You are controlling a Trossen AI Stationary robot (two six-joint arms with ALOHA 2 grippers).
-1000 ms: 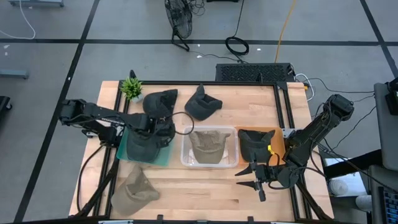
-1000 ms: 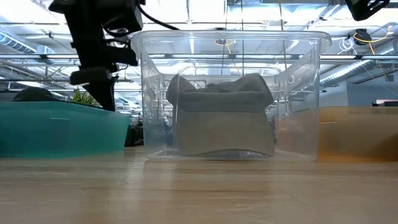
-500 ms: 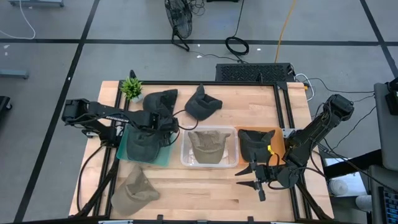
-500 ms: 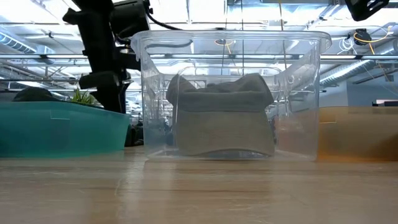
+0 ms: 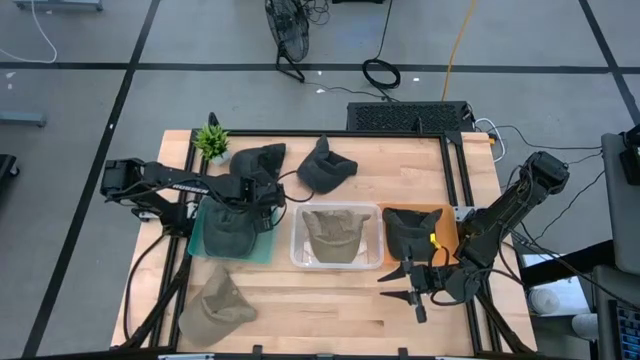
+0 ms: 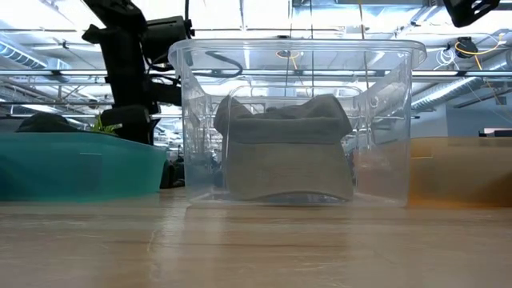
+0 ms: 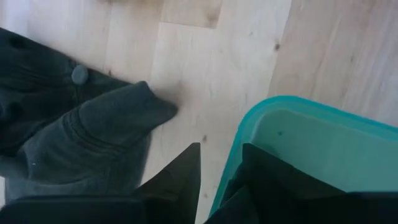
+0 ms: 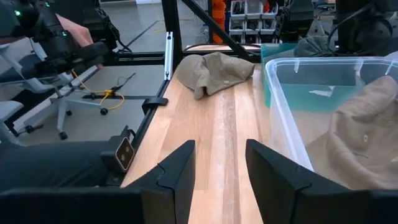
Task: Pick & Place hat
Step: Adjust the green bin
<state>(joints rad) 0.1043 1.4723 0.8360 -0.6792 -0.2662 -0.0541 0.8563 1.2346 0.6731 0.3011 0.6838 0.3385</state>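
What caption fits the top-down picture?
Left claw above teal bin, hats sorted into three bins.

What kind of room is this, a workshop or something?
Probably a robotics lab in an open office or industrial space. A wooden table with two robot arms stands on a grey floor marked with dark lines, cables trail across that floor, and an office chair and storage shelves show behind.

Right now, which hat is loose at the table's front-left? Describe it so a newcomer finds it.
Start at the teal plastic bin on the wooden table's left half. Toward the front edge from it lies a crumpled khaki cloth hat, on bare wood. It is the only tan hat outside a bin; the other loose hats are dark.
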